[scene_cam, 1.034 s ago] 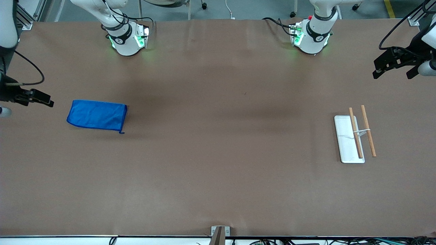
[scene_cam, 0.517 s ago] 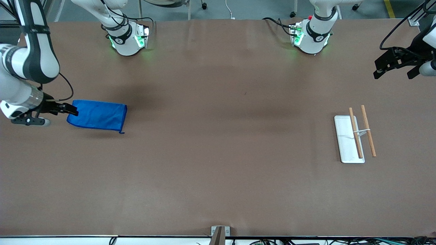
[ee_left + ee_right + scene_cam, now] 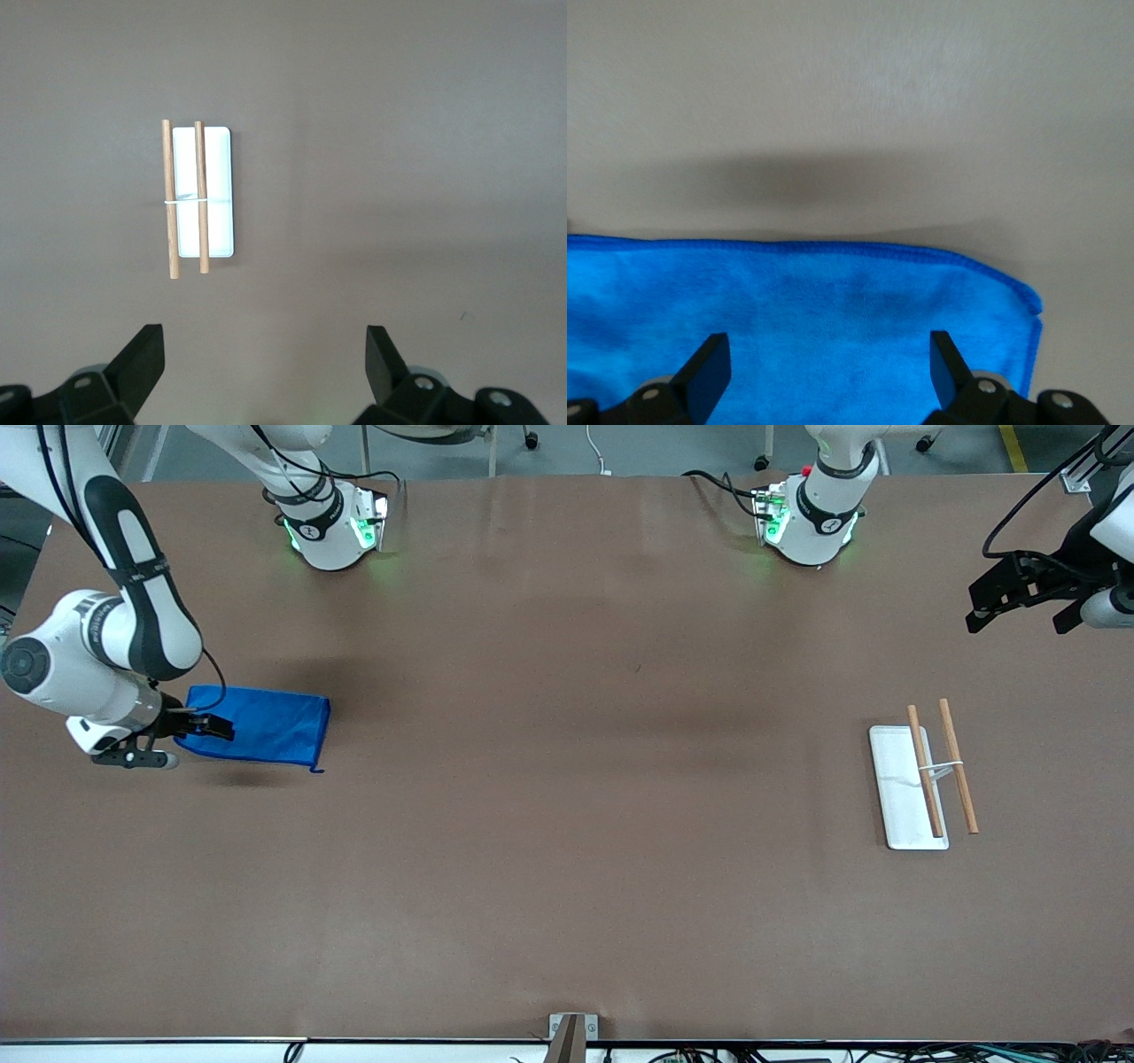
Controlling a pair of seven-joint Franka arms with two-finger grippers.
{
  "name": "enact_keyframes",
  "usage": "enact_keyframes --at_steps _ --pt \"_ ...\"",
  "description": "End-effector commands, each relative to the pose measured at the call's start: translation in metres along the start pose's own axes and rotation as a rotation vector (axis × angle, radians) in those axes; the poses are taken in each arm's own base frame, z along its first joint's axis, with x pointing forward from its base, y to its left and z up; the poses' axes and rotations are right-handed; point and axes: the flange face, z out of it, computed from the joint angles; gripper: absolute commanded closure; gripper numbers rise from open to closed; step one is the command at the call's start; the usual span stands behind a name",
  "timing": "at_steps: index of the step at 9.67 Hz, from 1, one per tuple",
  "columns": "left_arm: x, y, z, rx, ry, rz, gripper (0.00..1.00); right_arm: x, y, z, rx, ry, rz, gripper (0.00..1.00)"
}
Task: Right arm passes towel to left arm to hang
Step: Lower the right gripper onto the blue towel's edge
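— While we wait with our left gripper (image 3: 263, 359) wide open, where's our blue towel (image 3: 257, 725)?
— Flat at our right arm's end. Our right gripper (image 3: 824, 363), wide open over it, must drop and pinch.

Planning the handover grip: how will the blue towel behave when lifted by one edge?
The towel lies flat and folded, with a soft, fuzzy nap in the right wrist view, so it will probably droop and unfold. It looks light. The open right gripper over its edge may pinch only one layer.

The brown tabletop (image 3: 567, 824) is carrying the blue towel (image 3: 266, 726) and, well apart, a white tray (image 3: 899, 797) with two wooden rods (image 3: 959, 766).
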Motion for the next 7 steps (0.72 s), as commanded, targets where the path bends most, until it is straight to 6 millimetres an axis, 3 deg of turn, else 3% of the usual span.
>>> enact_keyframes --at_steps 1,4,7 --pt "0.005 0.004 0.017 0.000 -0.034 0.026 0.00 -0.012 0.003 0.027 -0.001 0.000 -0.004 0.02" --pt "0.010 0.006 0.026 -0.001 -0.048 0.030 0.00 -0.030 0.007 0.053 0.001 -0.006 0.013 0.04" --pt "0.014 0.011 0.031 -0.004 -0.051 0.039 0.00 -0.033 0.007 0.061 0.010 -0.023 0.027 0.16"
